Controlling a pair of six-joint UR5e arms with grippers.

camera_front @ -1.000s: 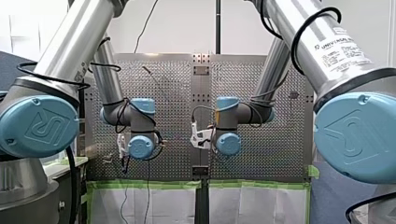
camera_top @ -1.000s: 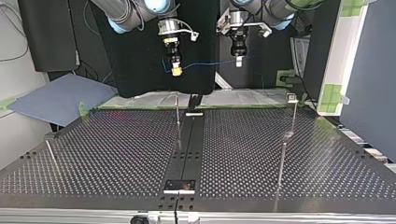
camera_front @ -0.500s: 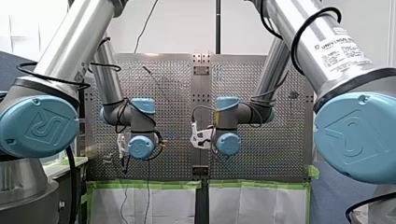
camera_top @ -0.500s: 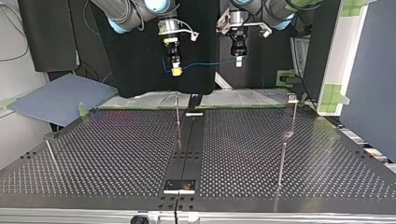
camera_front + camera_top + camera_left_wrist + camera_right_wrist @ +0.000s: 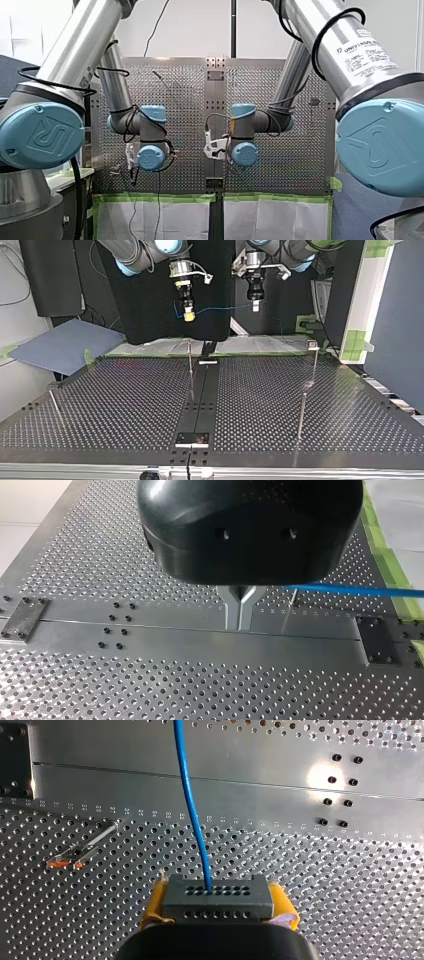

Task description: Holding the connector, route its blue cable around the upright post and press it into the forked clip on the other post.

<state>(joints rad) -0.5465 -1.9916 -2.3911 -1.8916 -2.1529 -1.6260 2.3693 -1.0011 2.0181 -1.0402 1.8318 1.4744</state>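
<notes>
Right now my right end effector (image 5: 188, 314) is clamping the dark grey connector (image 5: 218, 896) between its yellow pads. It is hanging high over the far edge of the perforated desk (image 5: 125, 405) in the top view. The blue cable (image 5: 192, 805) is leaving the connector's face and running nearly level across to my left end effector (image 5: 240, 611), whose metal fingers are pressing together. The cable is passing right by them, though I cannot tell whether they are pinching it. Nothing is touching a post yet, so in my judgement the routing is only beginning.

To do it well, the connector should be coming down low enough that the cable is meeting the thin upright post (image 5: 190, 365) on its shaft, not skating over the tip. The other arm should be keeping gentle tension so the loop is not sagging.

The forked clip's post is standing almost directly below the connector, so a straight descent is risking a knock; a wide swing looks safer. Toward the top view's right, a second thin post (image 5: 313, 362) is carrying a small head, but it is not the forked clip. A slanted rod (image 5: 54, 404) is leaning near the desk's left edge, well apart.
</notes>
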